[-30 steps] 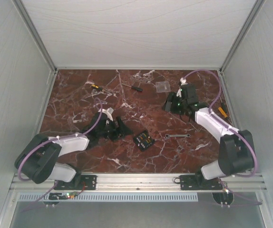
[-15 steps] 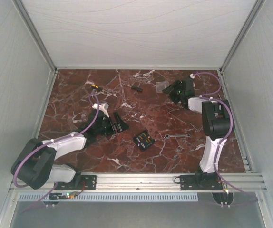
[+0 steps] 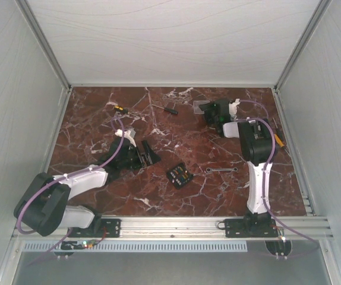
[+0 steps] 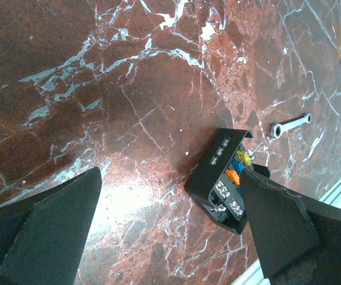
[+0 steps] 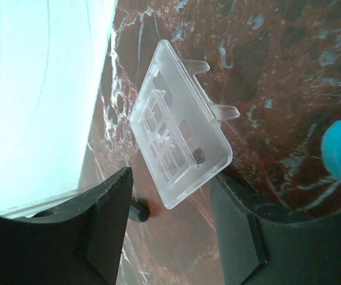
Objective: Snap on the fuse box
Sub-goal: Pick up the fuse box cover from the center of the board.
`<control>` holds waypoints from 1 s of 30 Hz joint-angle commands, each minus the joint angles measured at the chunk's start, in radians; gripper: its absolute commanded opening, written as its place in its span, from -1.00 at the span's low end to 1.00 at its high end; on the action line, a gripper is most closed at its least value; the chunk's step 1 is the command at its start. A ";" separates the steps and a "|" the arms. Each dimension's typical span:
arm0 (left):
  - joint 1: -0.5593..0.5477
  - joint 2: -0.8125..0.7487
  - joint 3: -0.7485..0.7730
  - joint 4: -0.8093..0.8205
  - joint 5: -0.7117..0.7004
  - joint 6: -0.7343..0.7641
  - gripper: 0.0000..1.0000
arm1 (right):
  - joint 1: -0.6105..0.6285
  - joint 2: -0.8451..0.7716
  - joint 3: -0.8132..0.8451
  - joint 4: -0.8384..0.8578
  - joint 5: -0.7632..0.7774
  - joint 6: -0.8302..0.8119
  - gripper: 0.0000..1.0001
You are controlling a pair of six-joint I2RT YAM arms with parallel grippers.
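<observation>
Opening from half-spread to fully released over the last second, the left hand now holds nothing, and its arm has drawn back slightly toward the left. It hangs low over the red marble tabletop. The left wrist view shows its two fingers wide apart, with bare marble between them.

Just to its right, the fuse box lies in the same near-centre spot as before, face up with its coloured fuses showing. It touches neither hand, and in the wrist view it sits partly behind the left hand's right finger. A small wrench lies flat near the box, to its right, and has not moved.

Farther back, the right arm has changed most. A second ago it stretched out along the right edge; now it stands folded upright, and the right hand has swung left to the far edge. There its fingers stand apart on either side of the clear plastic plate. A gap shows on one side, so the hand is unclenched and not gripping it.

An orange-handled screwdriver lies by the right wall, and a yellow-and-black one by the far left. Both are unmoved.
</observation>
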 commanded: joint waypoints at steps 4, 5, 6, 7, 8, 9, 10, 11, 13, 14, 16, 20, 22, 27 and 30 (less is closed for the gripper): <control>0.001 -0.023 0.004 0.026 -0.010 -0.006 0.99 | 0.022 0.104 0.011 0.061 0.151 0.179 -0.18; 0.001 -0.024 0.002 0.027 -0.010 -0.007 0.99 | 0.021 0.110 0.010 0.071 0.154 0.188 -0.27; 0.000 -0.025 0.002 0.027 -0.010 -0.008 0.99 | 0.021 0.116 0.008 0.086 0.151 0.191 -0.34; -0.002 -0.025 0.002 0.028 -0.010 -0.008 0.99 | 0.020 0.119 0.008 0.093 0.149 0.194 -0.41; -0.004 -0.025 0.002 0.027 -0.010 -0.007 0.99 | 0.020 0.123 0.007 0.099 0.147 0.197 -0.47; -0.006 -0.027 0.002 0.027 -0.008 -0.009 0.98 | 0.021 0.125 0.002 0.110 0.146 0.197 -0.54; -0.006 -0.028 0.002 0.028 -0.007 -0.010 0.98 | 0.022 0.126 -0.004 0.124 0.143 0.198 -0.60; -0.006 -0.029 0.001 0.027 -0.006 -0.011 0.98 | 0.022 0.123 -0.013 0.135 0.141 0.198 -0.67; -0.006 -0.033 0.000 0.026 -0.002 -0.012 0.98 | 0.021 0.114 -0.034 0.163 0.132 0.194 -0.78; -0.006 -0.033 0.000 0.026 -0.001 -0.014 0.98 | 0.021 0.107 -0.048 0.177 0.127 0.194 -0.81; -0.006 -0.037 -0.002 0.028 0.002 -0.017 0.97 | 0.020 0.086 -0.083 0.210 0.114 0.195 -0.88; -0.006 -0.049 -0.006 0.029 0.013 -0.024 0.97 | 0.019 0.023 -0.154 0.253 0.074 0.180 -0.93; -0.006 -0.057 -0.008 0.027 0.018 -0.026 0.97 | 0.016 -0.014 -0.191 0.258 0.036 0.164 -0.93; -0.006 -0.073 -0.003 0.013 0.028 -0.019 0.97 | -0.009 -0.141 -0.305 0.262 -0.132 0.111 -0.95; -0.004 -0.081 0.014 0.005 0.040 -0.014 0.97 | -0.038 -0.220 -0.357 0.227 -0.303 0.028 -0.96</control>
